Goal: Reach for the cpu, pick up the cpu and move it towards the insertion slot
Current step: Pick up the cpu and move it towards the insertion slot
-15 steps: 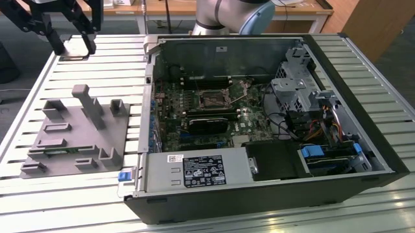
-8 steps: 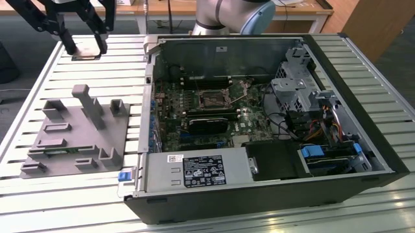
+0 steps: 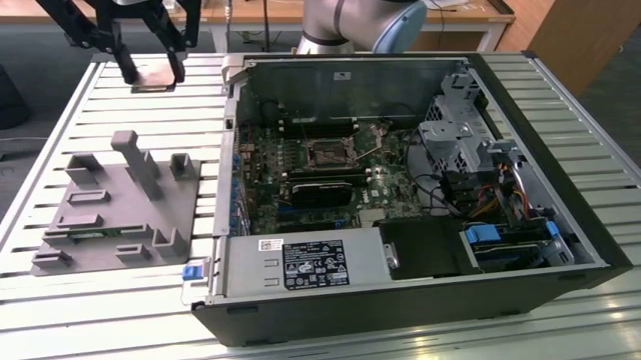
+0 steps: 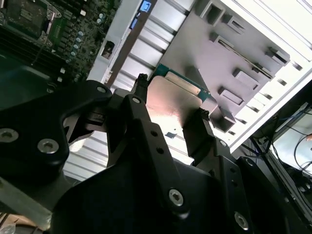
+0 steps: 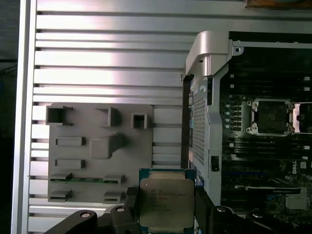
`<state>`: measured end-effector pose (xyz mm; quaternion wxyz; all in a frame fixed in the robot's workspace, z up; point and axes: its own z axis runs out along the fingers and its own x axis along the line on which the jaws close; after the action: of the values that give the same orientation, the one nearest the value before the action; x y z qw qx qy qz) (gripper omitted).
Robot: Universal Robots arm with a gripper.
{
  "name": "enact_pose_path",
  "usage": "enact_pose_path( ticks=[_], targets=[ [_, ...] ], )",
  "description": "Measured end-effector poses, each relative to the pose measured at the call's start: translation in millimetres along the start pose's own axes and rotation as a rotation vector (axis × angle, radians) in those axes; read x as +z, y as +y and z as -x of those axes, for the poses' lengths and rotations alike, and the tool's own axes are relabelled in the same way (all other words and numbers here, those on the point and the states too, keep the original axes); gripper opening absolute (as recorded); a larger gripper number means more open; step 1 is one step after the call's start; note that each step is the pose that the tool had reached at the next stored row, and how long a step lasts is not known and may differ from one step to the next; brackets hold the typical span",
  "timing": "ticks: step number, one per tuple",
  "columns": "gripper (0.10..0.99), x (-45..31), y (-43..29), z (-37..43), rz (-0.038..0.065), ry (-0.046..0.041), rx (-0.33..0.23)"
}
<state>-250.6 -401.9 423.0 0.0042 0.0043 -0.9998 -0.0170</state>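
With its two black fingers (image 5: 130, 204) pinching opposite edges of the cpu (image 5: 166, 203), the gripper (image 3: 152, 73) holds the chip flat, metal lid facing the first wrist view, clear of the table. An edge grip makes sense here: nothing touches the contact side, and the chip stays level for seating later (my read, not something visible).

In the exterior view the gripper hangs above the slatted aluminium table (image 3: 120, 105), toward that view's left of the open computer case (image 3: 561, 150) and beyond the grey plastic fixture (image 3: 110, 202). So the chip is lifted off the fixture and is outside the case, not yet over the board.

The second wrist view shows the chip's underside (image 4: 170, 105) with the fingers on either side and the fixture in the background well below it.

The insertion slot (image 3: 329, 154) sits open on the motherboard (image 3: 401, 187), metal frame around a dark square; the first wrist view has it at (image 5: 271, 117). It lies well apart from the chip, past the case's near wall (image 5: 207, 92). Judgement: pick done, transfer toward the socket partway.
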Motion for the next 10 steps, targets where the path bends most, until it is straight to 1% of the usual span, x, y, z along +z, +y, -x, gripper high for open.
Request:
enact_pose_path(
  ticks=[4,10],
  targets=[
    [0.541,-0.1,0.6,11.0,0.000,0.0000,0.000],
    [0.541,-0.1,1.5,25.0,0.000,0.0000,0.000]
  ],
)
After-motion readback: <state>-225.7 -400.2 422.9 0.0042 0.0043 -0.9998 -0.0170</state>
